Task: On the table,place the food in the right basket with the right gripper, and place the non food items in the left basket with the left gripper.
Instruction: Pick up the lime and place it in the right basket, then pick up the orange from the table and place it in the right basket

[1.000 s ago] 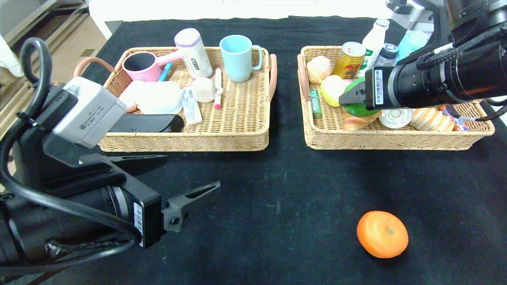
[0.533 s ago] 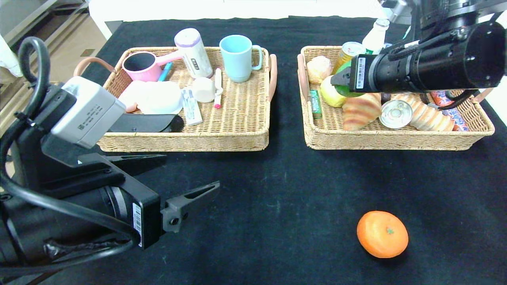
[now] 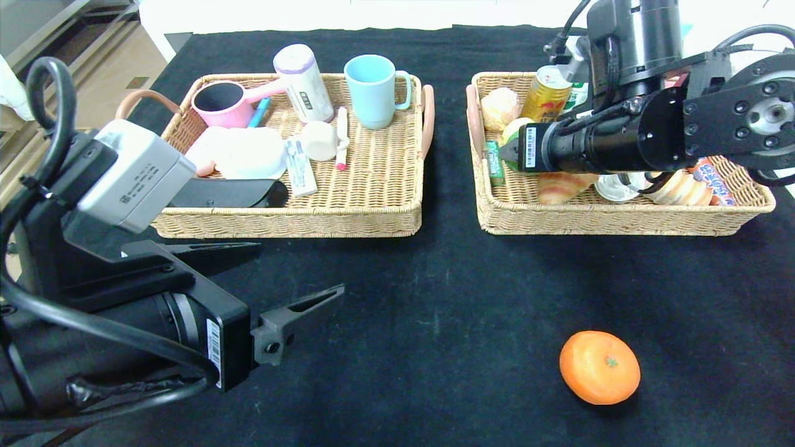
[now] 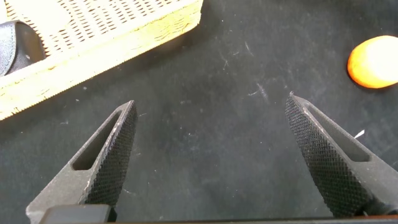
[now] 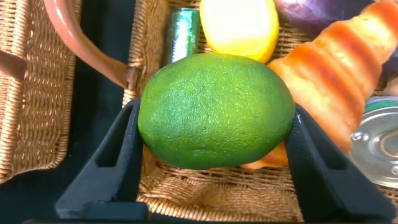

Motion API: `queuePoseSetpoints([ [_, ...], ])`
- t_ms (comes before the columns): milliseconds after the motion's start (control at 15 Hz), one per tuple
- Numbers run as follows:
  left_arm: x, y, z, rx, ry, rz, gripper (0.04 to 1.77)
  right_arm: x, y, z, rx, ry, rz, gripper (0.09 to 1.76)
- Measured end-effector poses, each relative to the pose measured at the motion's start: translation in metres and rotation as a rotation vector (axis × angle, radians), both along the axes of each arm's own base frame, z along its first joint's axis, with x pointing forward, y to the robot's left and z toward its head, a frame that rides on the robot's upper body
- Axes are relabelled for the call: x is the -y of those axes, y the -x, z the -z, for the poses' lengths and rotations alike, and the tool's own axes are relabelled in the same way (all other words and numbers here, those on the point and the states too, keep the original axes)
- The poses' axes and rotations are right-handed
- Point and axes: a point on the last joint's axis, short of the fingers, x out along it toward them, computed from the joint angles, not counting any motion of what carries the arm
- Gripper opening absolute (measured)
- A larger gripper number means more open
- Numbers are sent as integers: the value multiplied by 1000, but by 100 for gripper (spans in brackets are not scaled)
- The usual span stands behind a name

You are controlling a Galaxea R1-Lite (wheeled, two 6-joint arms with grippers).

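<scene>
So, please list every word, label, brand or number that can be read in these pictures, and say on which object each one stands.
None can be read as words.
Yellow can: red print, too blurred.
White bottle: dark label, too small.
White box: print too small.
Snack packet: coloured lettering, blurred.
Barcode stickers on both arms, near the left claw and the right claw: digits unreadable.

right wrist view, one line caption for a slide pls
Right gripper holds a green lime between its fingers above the right basket, over a croissant.
</scene>
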Motion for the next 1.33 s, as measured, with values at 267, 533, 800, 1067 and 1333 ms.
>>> queuePoseSetpoints([
  [267, 0, 0, 0, 0, 1, 0, 172, -2, 0, 1, -4, 3, -4, 155],
  [533, 0, 0, 0, -1, -1, 0, 172, -2, 1, 1, -4, 2, -7, 161],
  [800, 0, 0, 1, -1, -1, 0, 172, -2, 1, 1, -5, 3, -7, 165],
  [1067, 0, 0, 1, -3, -3, 0, 172, -1, 9, -5, 3, 5, 4, 167],
  [1333, 0, 0, 1, -4, -3, 1, 172, 2, 40, -12, -66, 49, 40, 169],
])
